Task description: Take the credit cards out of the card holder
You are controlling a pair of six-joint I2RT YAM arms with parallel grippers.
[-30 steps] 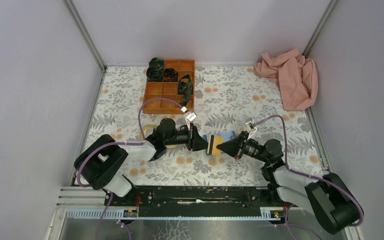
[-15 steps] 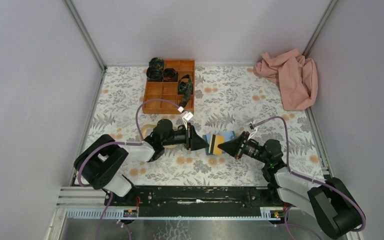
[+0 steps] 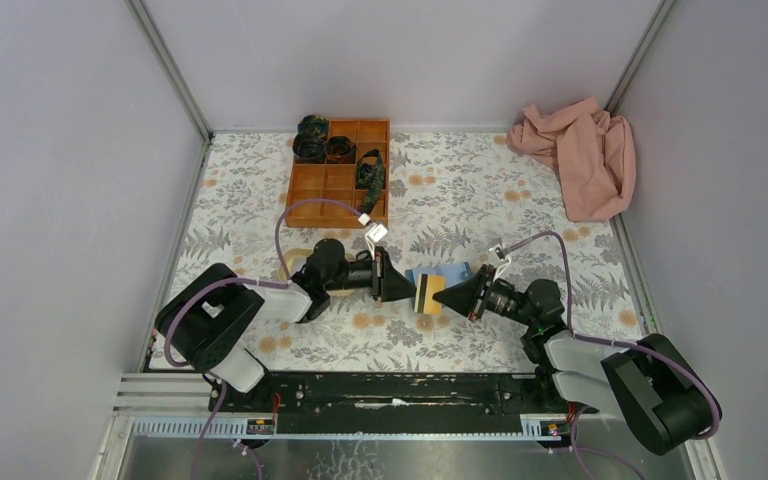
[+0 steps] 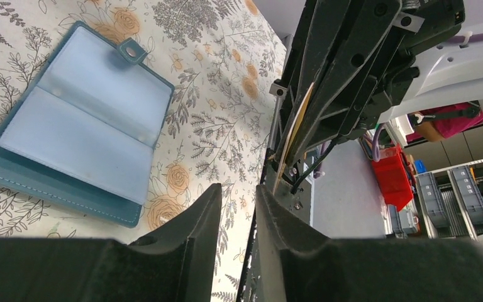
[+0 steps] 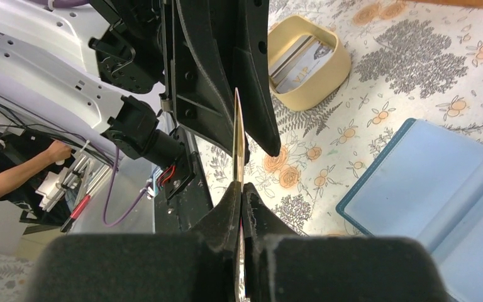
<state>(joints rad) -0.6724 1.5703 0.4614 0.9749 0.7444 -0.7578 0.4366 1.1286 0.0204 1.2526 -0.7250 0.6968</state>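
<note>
The card holder [image 4: 75,126] is a light-blue wallet lying open and flat on the flowered table, also seen in the right wrist view [image 5: 434,182] and the top view [image 3: 448,272]. My right gripper [image 5: 240,189] is shut on a tan credit card [image 5: 238,138], held edge-on above the table and just in front of the wallet [image 3: 426,294]. My left gripper [image 4: 239,187] faces it with a narrow gap between its jaws and nothing clamped. The card's free end [image 4: 295,126] reaches the left fingertips. The two grippers meet nose to nose [image 3: 410,288].
A beige oval tray [image 5: 336,69] behind the left gripper holds cards [image 5: 302,60]. An orange compartment box [image 3: 338,175] with dark rolled straps stands at the back. A pink cloth [image 3: 580,155] lies in the back right corner. Walls close in both sides.
My right gripper has held the tan card nearly still in front of the left gripper. The left jaws have narrowed slightly. The wallet has not moved.
</note>
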